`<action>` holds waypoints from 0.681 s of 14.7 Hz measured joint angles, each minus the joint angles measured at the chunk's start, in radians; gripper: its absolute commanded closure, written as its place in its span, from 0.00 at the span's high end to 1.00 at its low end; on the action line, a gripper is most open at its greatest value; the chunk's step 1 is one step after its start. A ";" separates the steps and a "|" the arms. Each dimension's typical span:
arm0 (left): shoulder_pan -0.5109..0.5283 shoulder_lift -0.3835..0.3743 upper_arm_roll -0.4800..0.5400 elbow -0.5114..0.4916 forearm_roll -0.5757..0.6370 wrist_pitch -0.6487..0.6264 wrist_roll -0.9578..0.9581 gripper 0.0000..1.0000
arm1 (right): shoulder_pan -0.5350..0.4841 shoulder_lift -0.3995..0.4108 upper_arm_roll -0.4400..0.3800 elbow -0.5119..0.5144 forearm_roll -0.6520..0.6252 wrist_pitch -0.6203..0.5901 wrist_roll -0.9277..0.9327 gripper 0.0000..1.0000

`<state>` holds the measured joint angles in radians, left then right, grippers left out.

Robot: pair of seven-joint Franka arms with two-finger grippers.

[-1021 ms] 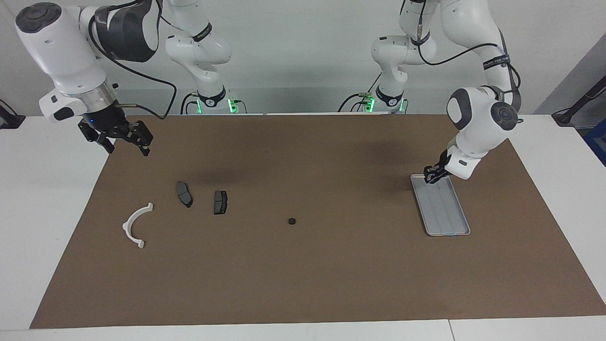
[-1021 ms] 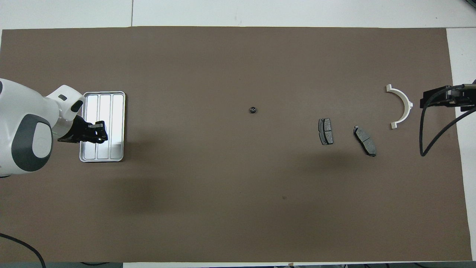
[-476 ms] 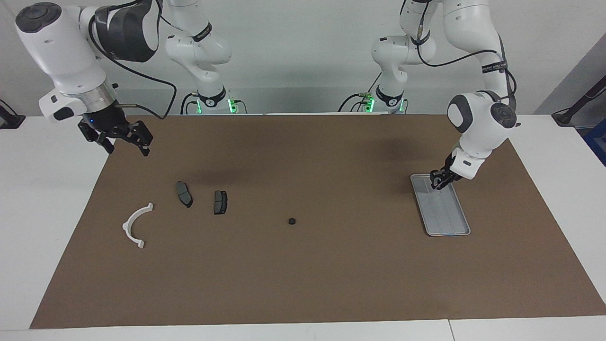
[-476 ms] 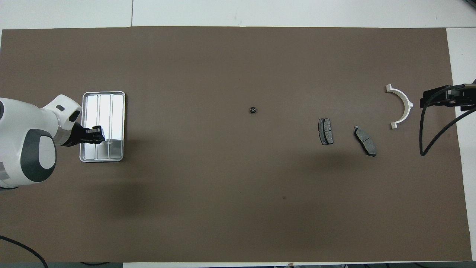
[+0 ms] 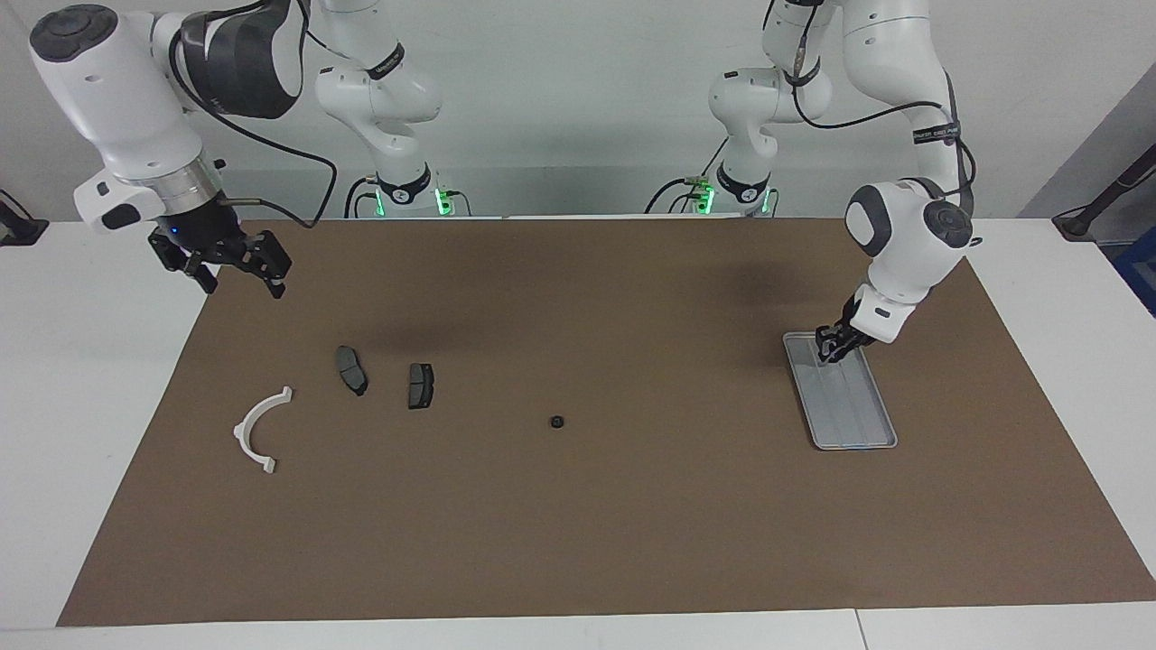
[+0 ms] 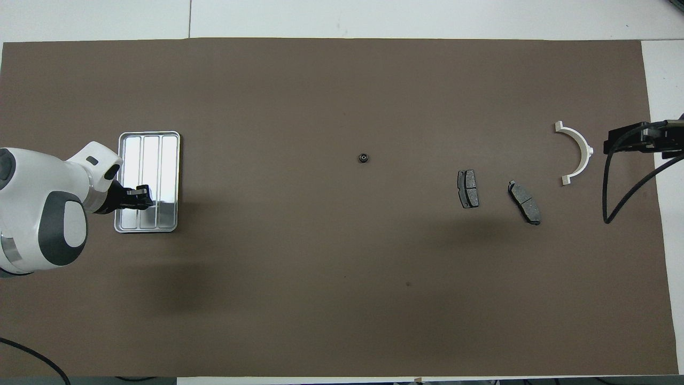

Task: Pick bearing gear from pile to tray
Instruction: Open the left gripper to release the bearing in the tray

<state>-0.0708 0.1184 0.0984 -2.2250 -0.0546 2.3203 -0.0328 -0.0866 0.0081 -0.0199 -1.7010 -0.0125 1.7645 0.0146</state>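
Tray (image 5: 853, 420) toward left arm's end, bracket (image 5: 258, 429) (apparently flat) toward right's

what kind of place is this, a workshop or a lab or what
Most likely a robotics lab bench: two white robot arms stand at a white table covered by a brown paper mat, with loose dark grey brake pads and a small ridged silver-grey metal tray laid out on it.
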 measured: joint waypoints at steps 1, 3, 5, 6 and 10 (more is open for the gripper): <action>0.000 0.004 0.000 -0.002 0.019 0.002 0.000 0.03 | 0.000 0.000 0.000 0.000 0.000 0.000 0.000 1.00; 0.000 0.013 0.000 -0.005 0.030 0.014 -0.003 0.03 | 0.000 0.000 0.000 0.000 0.000 0.000 0.000 1.00; 0.000 0.024 0.000 -0.005 0.030 0.028 -0.009 0.04 | 0.000 0.000 0.000 0.000 0.000 0.000 0.000 1.00; 0.000 0.028 -0.001 -0.005 0.030 0.035 -0.017 0.04 | 0.000 0.000 0.000 0.000 0.000 0.000 0.000 1.00; -0.002 0.039 -0.008 -0.008 0.031 0.054 -0.055 0.05 | 0.000 0.000 0.000 -0.001 0.000 0.000 0.000 1.00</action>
<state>-0.0725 0.1579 0.0908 -2.2328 -0.0240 2.3744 -0.0881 -0.0866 0.0081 -0.0199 -1.7016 -0.0125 1.7646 0.0146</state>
